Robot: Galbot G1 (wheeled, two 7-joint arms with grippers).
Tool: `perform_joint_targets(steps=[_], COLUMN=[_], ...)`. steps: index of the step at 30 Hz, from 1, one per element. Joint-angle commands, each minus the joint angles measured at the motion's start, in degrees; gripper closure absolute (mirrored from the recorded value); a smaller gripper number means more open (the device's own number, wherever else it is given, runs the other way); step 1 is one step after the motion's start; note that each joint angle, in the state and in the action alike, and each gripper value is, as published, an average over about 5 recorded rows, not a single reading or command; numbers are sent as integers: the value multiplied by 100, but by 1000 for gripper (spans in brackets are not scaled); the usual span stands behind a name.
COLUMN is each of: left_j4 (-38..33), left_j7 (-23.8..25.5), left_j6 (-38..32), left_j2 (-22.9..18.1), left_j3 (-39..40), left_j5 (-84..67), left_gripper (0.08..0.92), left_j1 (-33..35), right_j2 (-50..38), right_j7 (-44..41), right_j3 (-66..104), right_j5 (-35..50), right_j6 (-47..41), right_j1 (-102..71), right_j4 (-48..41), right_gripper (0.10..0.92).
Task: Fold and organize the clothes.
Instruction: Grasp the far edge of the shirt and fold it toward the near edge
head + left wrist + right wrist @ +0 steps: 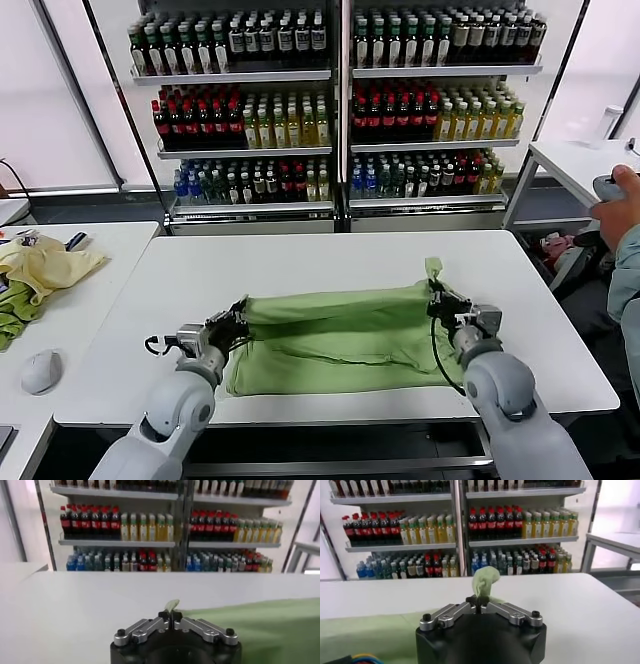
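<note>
Polo shirt (335, 335) lt sage green (plain); table (300, 265) white.

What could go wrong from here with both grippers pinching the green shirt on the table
1. The left gripper and right gripper each pinch only a small tuft of the shirt, so either corner might slip free during the fold.
2. The shirt's near edge lies close to the table's front edge; dragging it nearer could pull cloth off the table.
3. If the arms move unevenly, the fold may come out skewed.
</note>
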Motion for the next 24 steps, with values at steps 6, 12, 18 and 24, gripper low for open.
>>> perform_joint_targets(steps=[6, 12, 18, 24], left_j4=[-101, -132, -519, -403], left_j7=[386, 140, -287, -551], left_j6=[552, 320, 53, 49], left_j2=[49, -120, -472, -962], left_j3=[136, 116, -44, -72], left_j5=[1482, 1717, 1778, 1849], left_gripper=[896, 761, 588, 415], left_j1=[548, 620, 1013, 1193], right_j2=[140, 218, 202, 243], right_j7=[134, 117, 21, 10], right_j3=[-33, -130, 4, 95], right_j5=[-613, -759, -844, -851], right_j6=[-421, -393, -197, -116], right_j1=[-730, -713, -1001, -1179], right_j4=[216, 104, 404, 594], right_gripper=[856, 688, 524, 351])
